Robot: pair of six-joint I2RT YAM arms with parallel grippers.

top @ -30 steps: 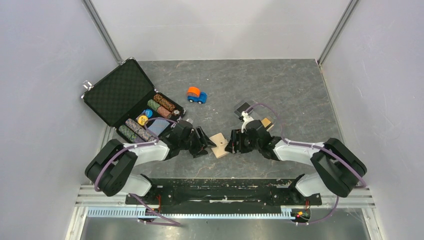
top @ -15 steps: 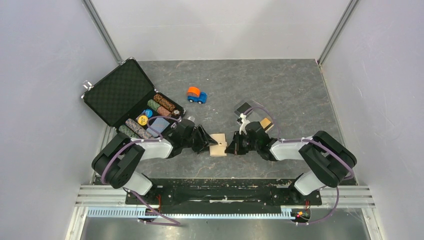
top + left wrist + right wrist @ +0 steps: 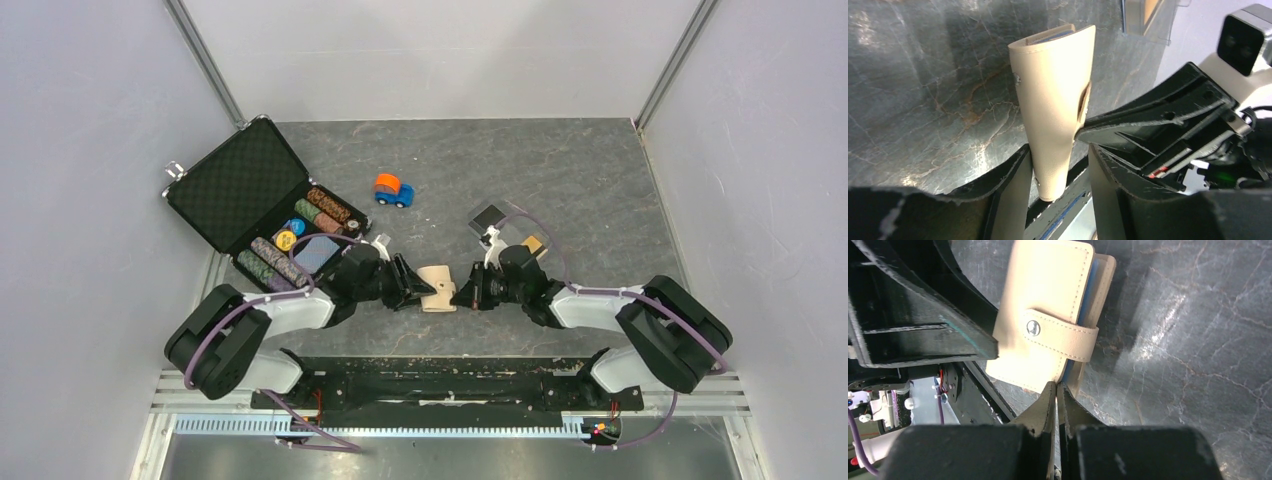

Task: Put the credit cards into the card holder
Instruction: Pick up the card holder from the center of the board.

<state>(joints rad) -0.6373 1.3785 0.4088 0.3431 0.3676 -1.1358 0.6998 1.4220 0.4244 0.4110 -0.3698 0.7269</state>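
Observation:
The beige card holder (image 3: 435, 288) sits folded between my two grippers near the table's front edge. A strap with a metal snap (image 3: 1033, 328) wraps over its open side. A light blue credit card (image 3: 1088, 285) shows as a thin edge between the covers, also as the blue card edge (image 3: 1053, 35). My left gripper (image 3: 412, 290) straddles the holder's folded end (image 3: 1053, 90); one finger (image 3: 1015, 170) touches it and a gap shows at the other. My right gripper (image 3: 1056, 385) is shut, its tips against the holder's near edge below the strap. A tan card (image 3: 532, 245) lies behind the right arm.
An open black case (image 3: 255, 195) with rows of chips stands at the back left. A small orange and blue toy car (image 3: 394, 189) sits mid-table. A clear box (image 3: 487, 215) lies behind the right gripper. The black base rail (image 3: 440, 375) runs along the near edge.
The right gripper's jaws closed and the left gripper's jaws narrowed. The card holder went from lying tilted and spread to folded, with its strap facing the right gripper.

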